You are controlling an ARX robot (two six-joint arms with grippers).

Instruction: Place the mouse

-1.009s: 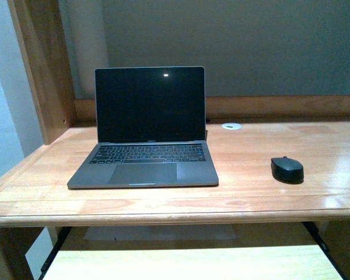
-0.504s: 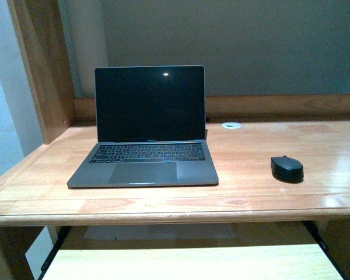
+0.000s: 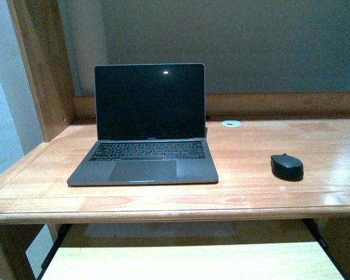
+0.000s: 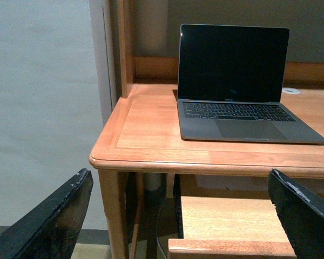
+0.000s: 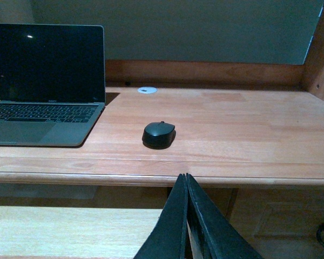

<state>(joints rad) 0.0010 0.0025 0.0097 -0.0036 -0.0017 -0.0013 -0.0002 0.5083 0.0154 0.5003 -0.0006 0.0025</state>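
Black fingers of the right gripper [image 5: 187,216] sit nearest the lens in the right wrist view, pressed together with no gap and holding nothing, below and short of the desk [image 3: 268,201] edge. The left gripper [image 4: 178,216] also hangs low off the desk's front corner, its fingers spread wide and empty. Beyond the front edge, the mouse [image 3: 287,167] rests flat on the wood, well apart from the open laptop [image 3: 144,125] to its left and roughly in line with the right gripper's approach. Farther back, a small white disc [image 3: 231,123] lies near the rear rail. Risks, as judged: the closed right fingers would strike or shove the mouse if brought in without opening first; the low, rounded shell offers little purchase, so a shallow pinch may squirt it away across the glossy surface; rising from below, the gripper could clip the desk lip. The placement spot is not evident, so a carry toward the laptop risks contact with it.
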